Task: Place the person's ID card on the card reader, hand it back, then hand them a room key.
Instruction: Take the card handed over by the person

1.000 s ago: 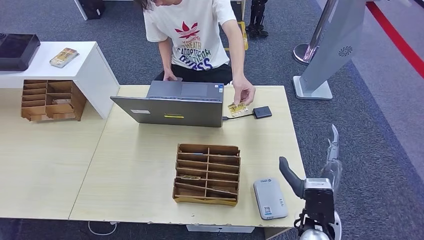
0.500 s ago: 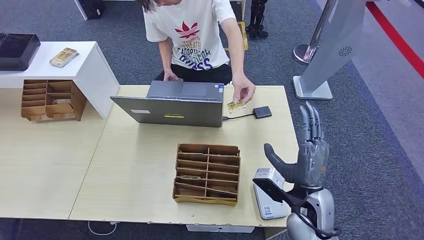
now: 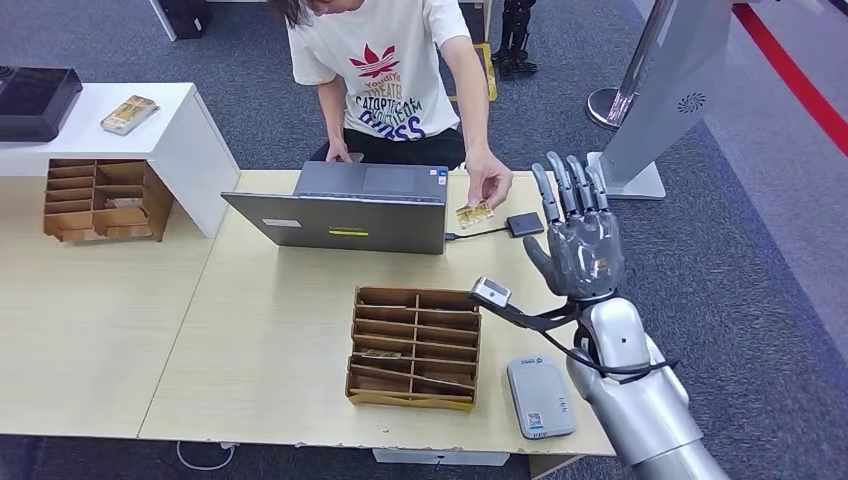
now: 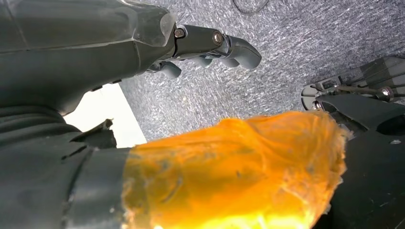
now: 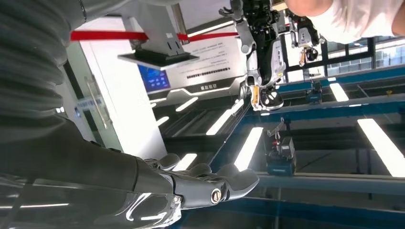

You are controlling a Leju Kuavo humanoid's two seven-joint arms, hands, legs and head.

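A person behind the table holds a yellowish ID card point(image 3: 474, 214) out beside the laptop, just above the tabletop. My right hand point(image 3: 575, 240) is raised over the table's right side, fingers straight and spread, holding nothing, a short way right of the card. The right wrist view has those fingers point(image 5: 210, 186) stretched out against ceiling lights. The grey card reader point(image 3: 540, 396) lies flat near the front edge, below my forearm. A wooden slotted rack point(image 3: 414, 347) holds a card point(image 3: 380, 354) in one slot. My left hand point(image 4: 157, 47) hangs over grey carpet, holding nothing.
An open laptop point(image 3: 345, 208) stands at the table's far side, cabled to a small black box point(image 3: 524, 223). A second wooden rack point(image 3: 98, 200) sits on the left table beside a white counter point(image 3: 170, 130). A grey standing sign base point(image 3: 625, 175) is beyond the table's right end.
My right hand has moved from beside the table's front right corner to above the table, closer to the person's card. The person's hand and card have hardly moved.
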